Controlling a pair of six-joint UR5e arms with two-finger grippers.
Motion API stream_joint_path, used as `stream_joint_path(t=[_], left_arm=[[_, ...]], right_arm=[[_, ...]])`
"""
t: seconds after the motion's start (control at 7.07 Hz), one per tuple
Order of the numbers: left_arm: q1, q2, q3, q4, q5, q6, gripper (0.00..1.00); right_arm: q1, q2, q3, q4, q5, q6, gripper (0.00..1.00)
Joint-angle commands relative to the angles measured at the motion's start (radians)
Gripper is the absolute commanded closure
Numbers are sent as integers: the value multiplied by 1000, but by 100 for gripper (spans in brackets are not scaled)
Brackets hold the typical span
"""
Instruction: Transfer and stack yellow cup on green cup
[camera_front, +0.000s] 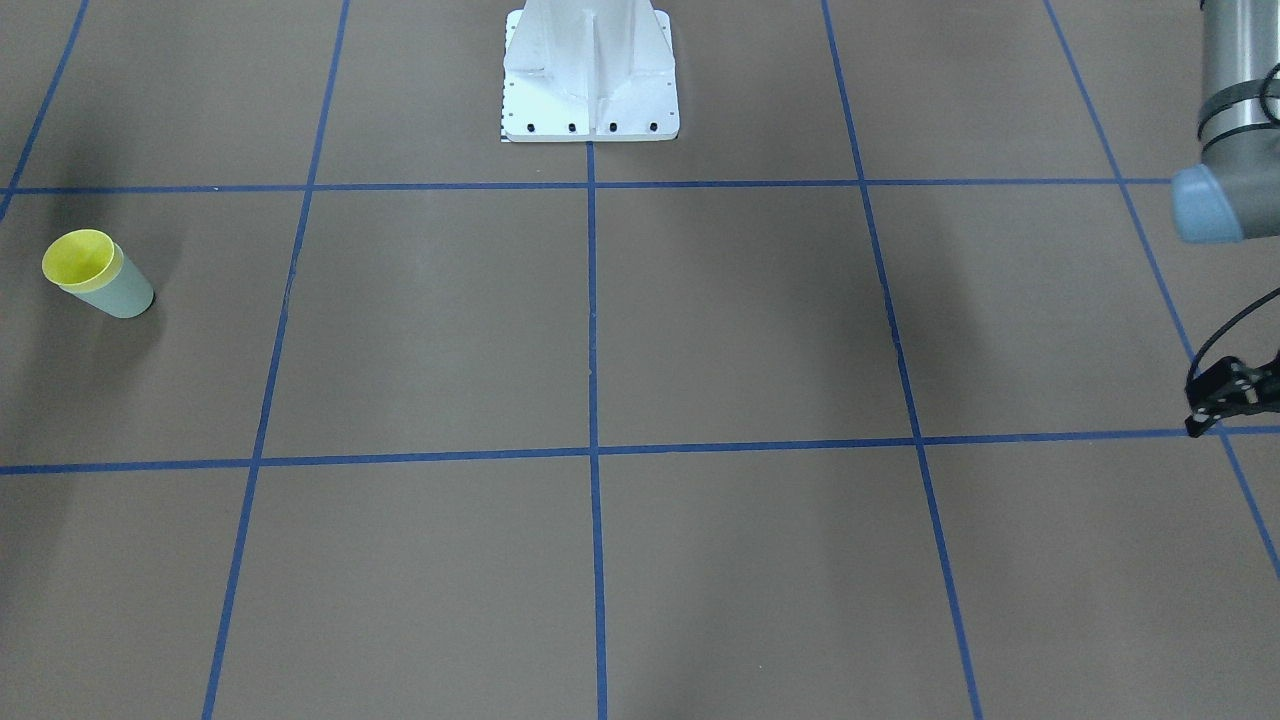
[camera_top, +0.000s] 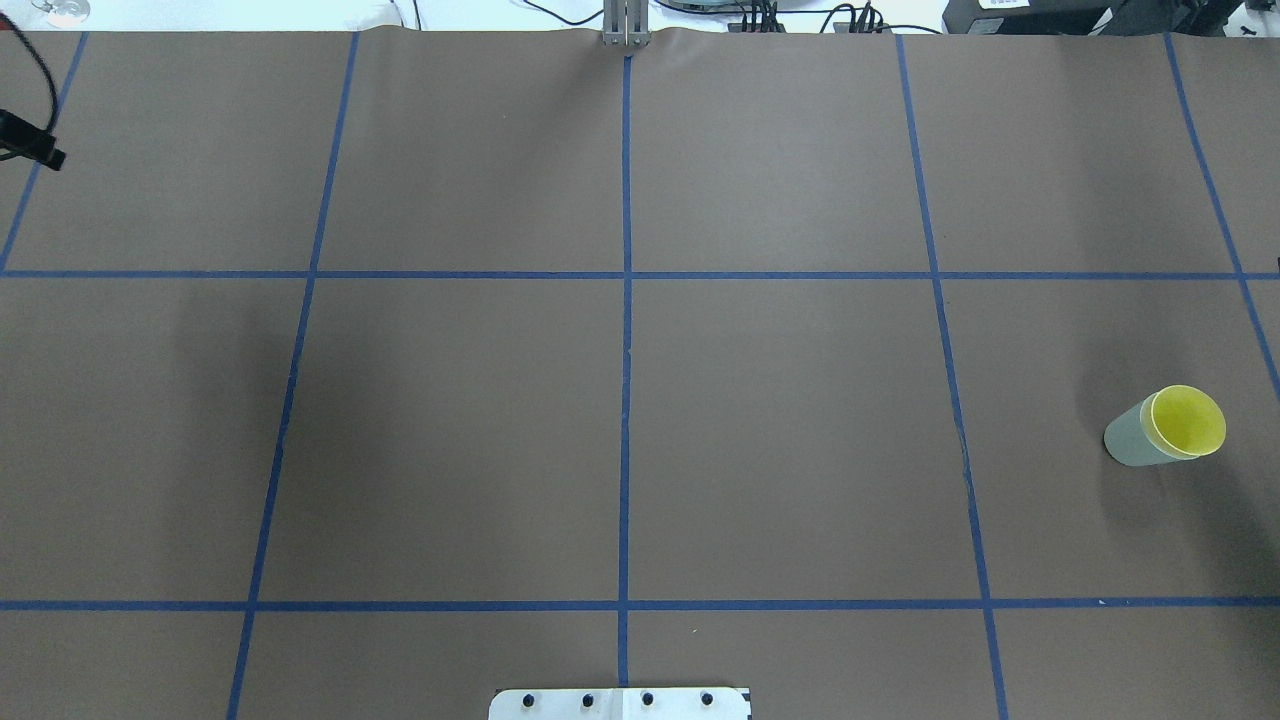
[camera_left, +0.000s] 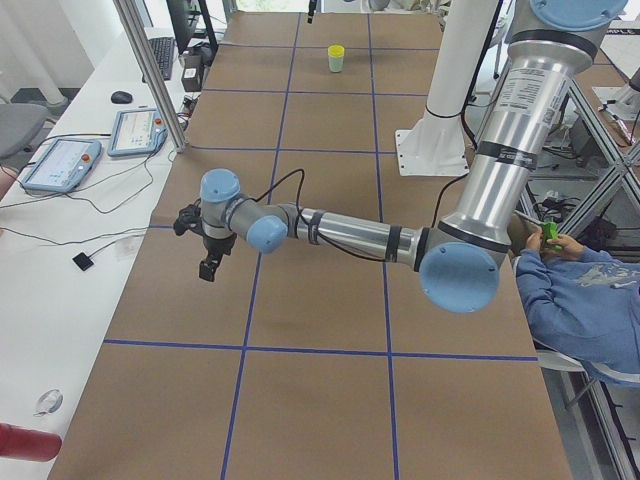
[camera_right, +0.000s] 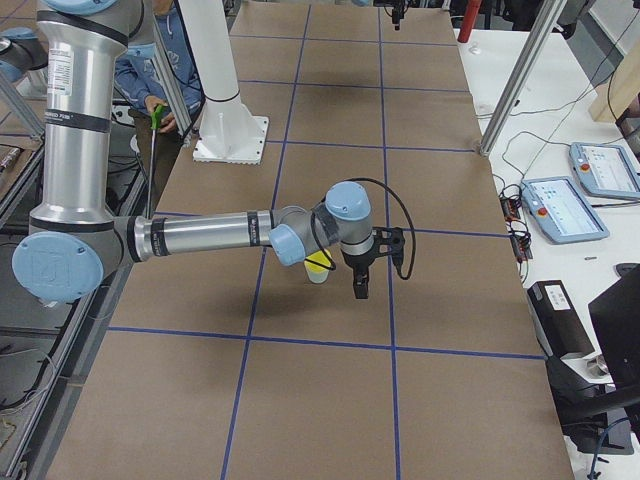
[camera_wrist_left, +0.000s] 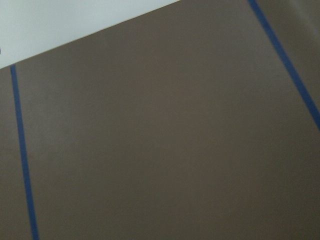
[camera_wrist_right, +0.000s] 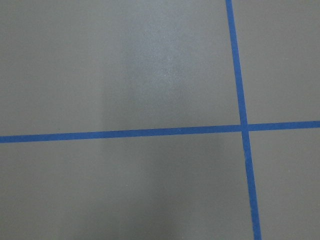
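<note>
hard to read the left gripper: cut off by the frame edge in the front-facing and overhead views, small and dark from the side. cannot tell fingers apart from fingers together. hangs well above the table near its end on the robot's left, well apart from both cups.

same doubt over the right gripper: out of frame in both top views and caught only from the sides, pointing down near the cups. cannot tell whether spread or closed, but not touching anything.

yellow cup nested upright inside the green cup, with only its rim and inner wall showing above the green side. stands on the table's end on the robot's right, in the middle row of squares marked by blue tape. partly hidden behind the right arm's wrist in the right side view, tiny and far off in the left one.

wrist views: only brown table cover and blue tape lines, the left one also catching a pale strip past the table edge.

white base cut off at the top of the front-facing view.

pendants beside the table, screens lit but too small to read.

operator cropped at the edge of the left side view, blue sleeve, something green in hand.
</note>
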Motion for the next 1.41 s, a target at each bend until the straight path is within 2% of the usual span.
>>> stream_joint_path(t=[0.0, 0.14, 0.42, 0.57, 0.71, 0.85, 0.99, 1.27], left_arm=[[-185, 173, -61, -2, -199, 41, 0], [-197, 320, -164, -36, -167, 82, 0], [-229, 373, -246, 63, -127, 97, 0], [-233, 393, -339, 228, -122, 97, 0], [-224, 387, -436, 407, -77, 99, 0], [-214, 404, -493, 445, 51, 128, 0], [-212, 444, -486, 446, 71, 207, 0], [-212, 455, -485, 412, 59, 209, 0]], right_arm=[[98, 79, -4, -244, 27, -233, 0], [103, 77, -1, -244, 28, -238, 0], [102, 99, -82, -230, 23, -240, 0], [99, 100, -79, -232, 20, -240, 0], [96, 100, -81, -233, 19, -240, 0], [93, 100, -76, -233, 7, -240, 0], [92, 100, -75, -233, 5, -240, 0], [94, 85, -50, -236, -7, -230, 0]])
